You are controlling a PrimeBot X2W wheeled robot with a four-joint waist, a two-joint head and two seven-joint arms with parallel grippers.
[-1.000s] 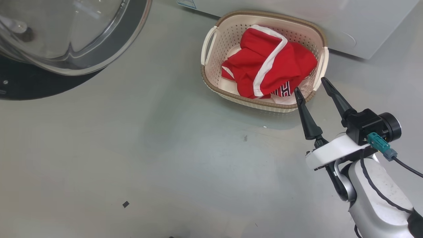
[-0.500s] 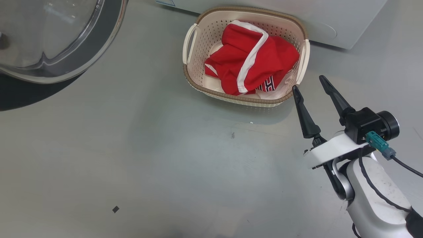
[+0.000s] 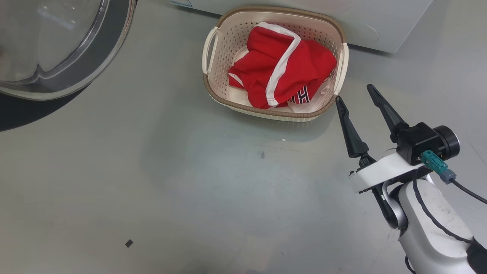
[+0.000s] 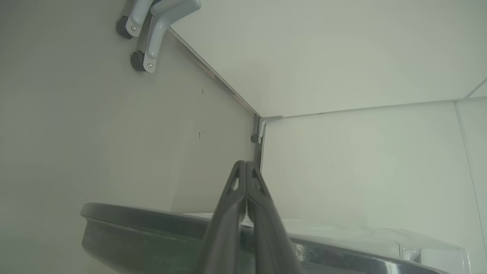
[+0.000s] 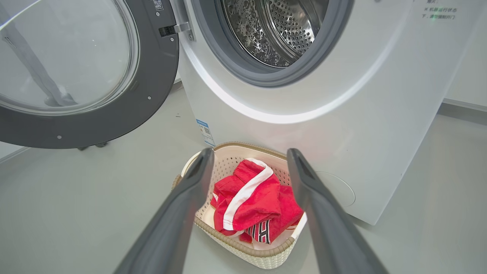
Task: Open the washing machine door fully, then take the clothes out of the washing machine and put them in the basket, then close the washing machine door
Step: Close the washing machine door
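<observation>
A smooth grey floor (image 3: pixel 152 171) is stretching out before the big white front-loading washing machine (image 5: pixel 342 114), whose round door with a glossy black rim and clear glass bowl (image 5: pixel 152 95) is standing swung wide open. The small cream perforated plastic basket with a brown rim (image 3: pixel 215 91) is sitting against the machine's front, holding the red, white-trimmed sports clothes (image 3: pixel 281 72). The right gripper (image 3: pixel 354 92) is hovering just beside the basket, fingers spread wide and empty. The left gripper (image 4: pixel 245 165) is pressing its fingers together on nothing, near the door's dark rim.
</observation>
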